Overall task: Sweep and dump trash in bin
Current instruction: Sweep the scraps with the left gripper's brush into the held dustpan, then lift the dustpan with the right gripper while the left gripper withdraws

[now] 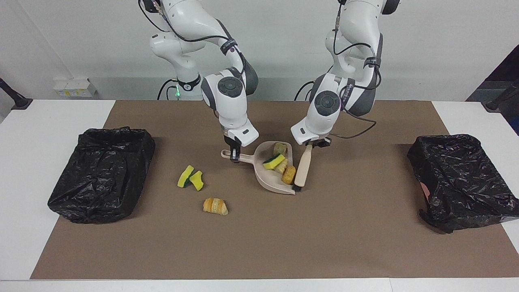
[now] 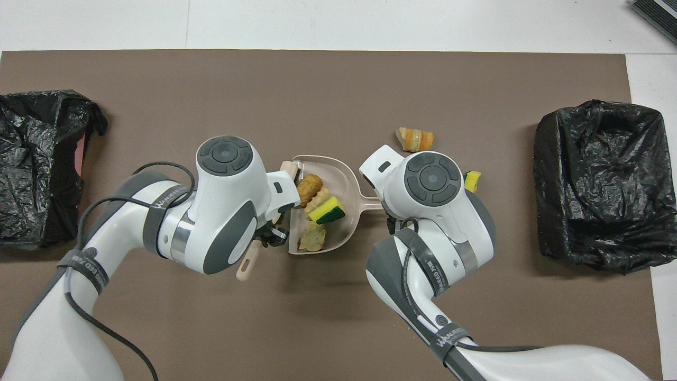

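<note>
My right gripper [image 1: 234, 155] is shut on the handle of the beige dustpan [image 1: 269, 181], which rests on the mat. In the pan lie a yellow-and-green sponge wedge [image 1: 274, 161], two pale bread chunks [image 1: 279, 148] and the golden-brown bun [image 1: 288, 174]. My left gripper [image 1: 314, 144] is shut on the brush [image 1: 303, 170], whose bristles stand at the pan's open edge against the bun. Two sponge wedges [image 1: 190, 177] and the striped croissant [image 1: 215, 206] lie on the mat toward the right arm's end. In the overhead view the pan [image 2: 346, 180], bun [image 2: 309, 185] and croissant [image 2: 415, 139] show.
A black bag-lined bin [image 1: 101, 174] stands at the right arm's end of the brown mat, and another [image 1: 462, 186] at the left arm's end. The mat's part farther from the robots is open.
</note>
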